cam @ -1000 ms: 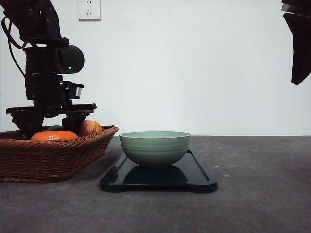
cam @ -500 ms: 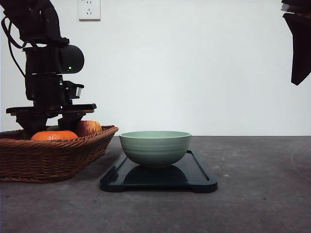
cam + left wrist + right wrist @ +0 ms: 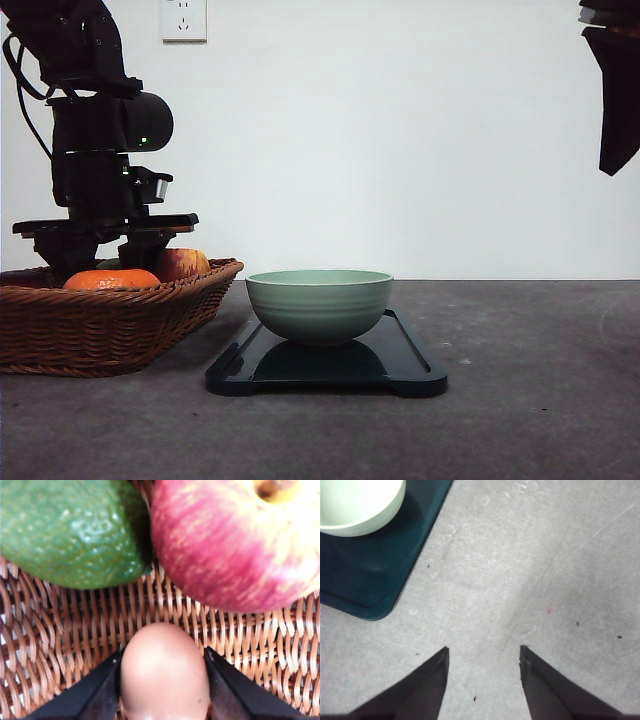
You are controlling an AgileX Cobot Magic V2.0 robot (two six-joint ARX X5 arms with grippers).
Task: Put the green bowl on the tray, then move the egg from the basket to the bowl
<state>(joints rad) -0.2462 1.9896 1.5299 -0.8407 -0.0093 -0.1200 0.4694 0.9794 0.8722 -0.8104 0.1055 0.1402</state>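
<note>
Left hand [image 3: 164, 690] clamped on egg [image 3: 164, 672] down in basket [image 3: 110, 320], apple [image 3: 240, 540] and avocado [image 3: 70, 530] close. Smooth shell could slip on lifting. Green bowl [image 3: 319, 304] sits on tray [image 3: 410, 370]. Right hand [image 3: 482, 680] apart, raised.

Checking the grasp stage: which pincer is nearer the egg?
Left. The left pincer brackets the egg in the basket; the right pincer hangs open beyond the tray.

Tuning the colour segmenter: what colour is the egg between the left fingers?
Pale pinkish-brown egg, plain and smooth; clearest in the left wrist view.
</note>
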